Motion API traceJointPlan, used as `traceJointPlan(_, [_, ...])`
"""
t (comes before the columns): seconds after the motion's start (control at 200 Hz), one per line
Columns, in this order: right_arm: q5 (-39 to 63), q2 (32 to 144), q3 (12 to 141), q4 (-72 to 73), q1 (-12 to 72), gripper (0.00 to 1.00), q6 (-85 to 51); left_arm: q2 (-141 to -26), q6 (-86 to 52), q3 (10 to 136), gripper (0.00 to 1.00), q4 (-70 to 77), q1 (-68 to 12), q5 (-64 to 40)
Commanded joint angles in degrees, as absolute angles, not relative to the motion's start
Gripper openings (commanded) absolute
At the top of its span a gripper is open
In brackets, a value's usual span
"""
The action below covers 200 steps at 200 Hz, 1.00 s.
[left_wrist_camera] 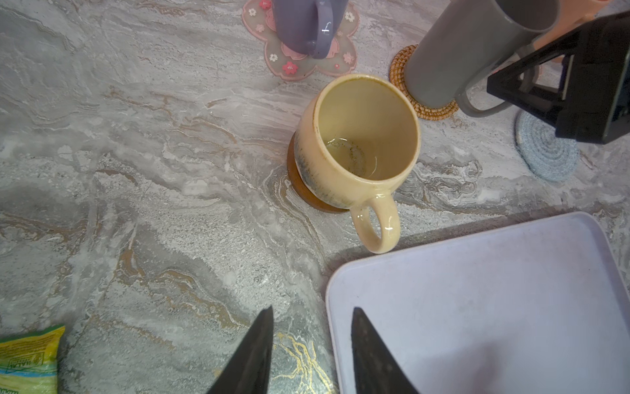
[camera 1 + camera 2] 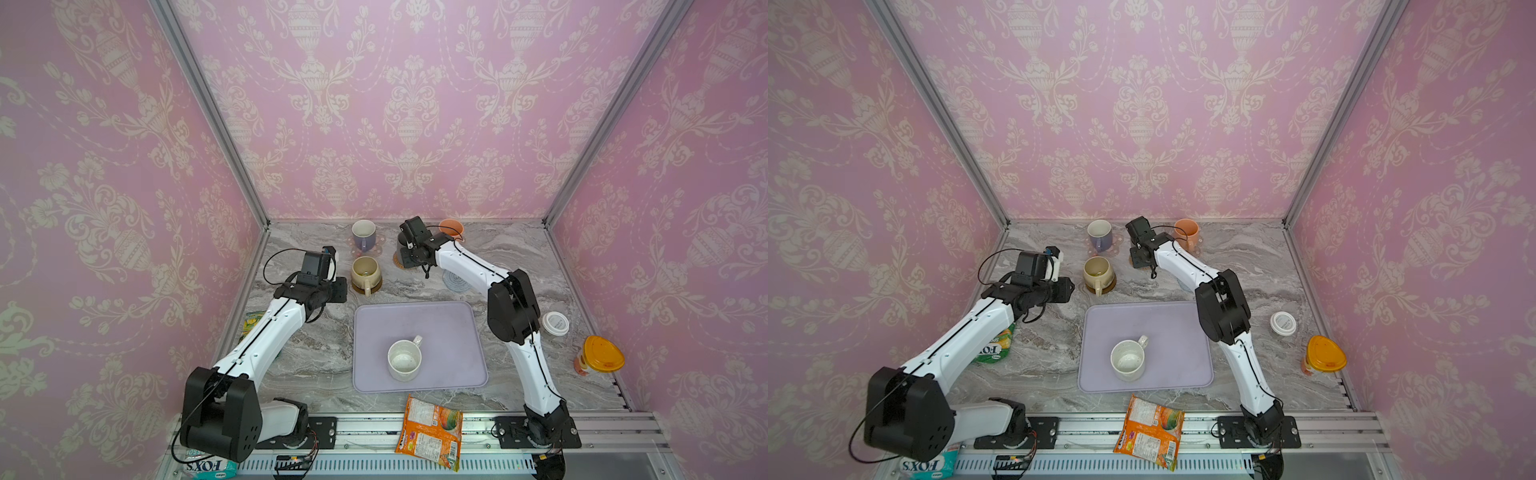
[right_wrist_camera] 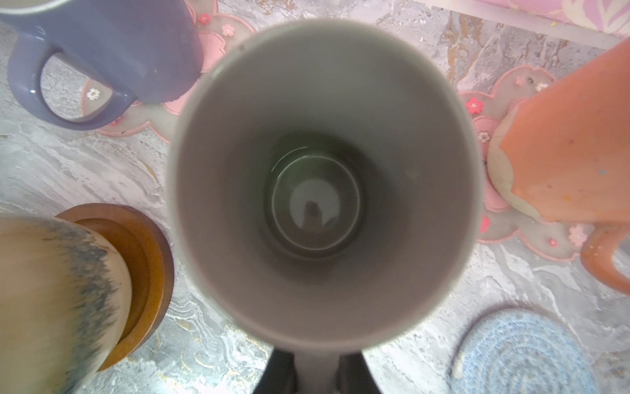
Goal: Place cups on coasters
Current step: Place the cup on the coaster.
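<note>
right gripper (image 3: pixel 315 373) clamps grey mug (image 3: pixel 320 102) handle | left gripper (image 1: pixel 312 341) part-open, empty, mug's 8 o'clock | rattan coaster (image 1: pixel 400 68) under mug, hidden in right wrist view

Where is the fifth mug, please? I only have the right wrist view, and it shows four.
Observer: The white mug stands upright on the tray, off any coaster.
Operator: Thank you. What lies under the grey mug that fills my view?
Observer: In the left wrist view the grey mug has its base at the rattan coaster; I cannot tell whether it has touched down.
Operator: Is the left gripper free to fetch the white one?
Observer: Yes, the left gripper is open and empty, by the tray's corner.
</note>
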<state>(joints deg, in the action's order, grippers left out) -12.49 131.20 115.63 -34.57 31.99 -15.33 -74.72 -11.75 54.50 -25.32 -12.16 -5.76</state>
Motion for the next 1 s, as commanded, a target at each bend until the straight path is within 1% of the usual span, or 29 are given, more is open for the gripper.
traceJointPlan(0.0, [-14.85, 128.72, 116.73, -30.45, 31.57, 0.0, -17.15, -75.28, -12.99, 55.41, 0.41, -25.15, -11.61, -7.04])
traceJointPlan(0.415, [-13.37, 129.79, 116.07, -31.94, 31.55, 0.0, -19.16, -75.54, -13.05, 55.69, 0.41, -25.18, -11.53, -7.21])
traceJointPlan(0.49, [-13.32, 129.64, 115.77, -31.99, 31.51, 0.02, -19.38, -75.43, -13.03, 55.79, 0.41, -25.37, -11.52, -7.12])
traceJointPlan(0.821, [-13.07, 129.92, 115.84, -33.74, 31.54, 0.23, -19.42, -74.97, -13.25, 55.82, 0.41, -25.7, -11.54, -7.21])
traceJointPlan(0.951, [-13.18, 129.64, 115.9, -34.09, 31.55, 0.36, -19.26, -74.86, -13.23, 55.94, 0.41, -25.88, -11.52, -7.21])
traceJointPlan(0.996, [-13.27, 129.51, 115.93, -34.27, 31.55, 0.38, -19.16, -74.87, -13.27, 55.99, 0.41, -25.95, -11.53, -7.27])
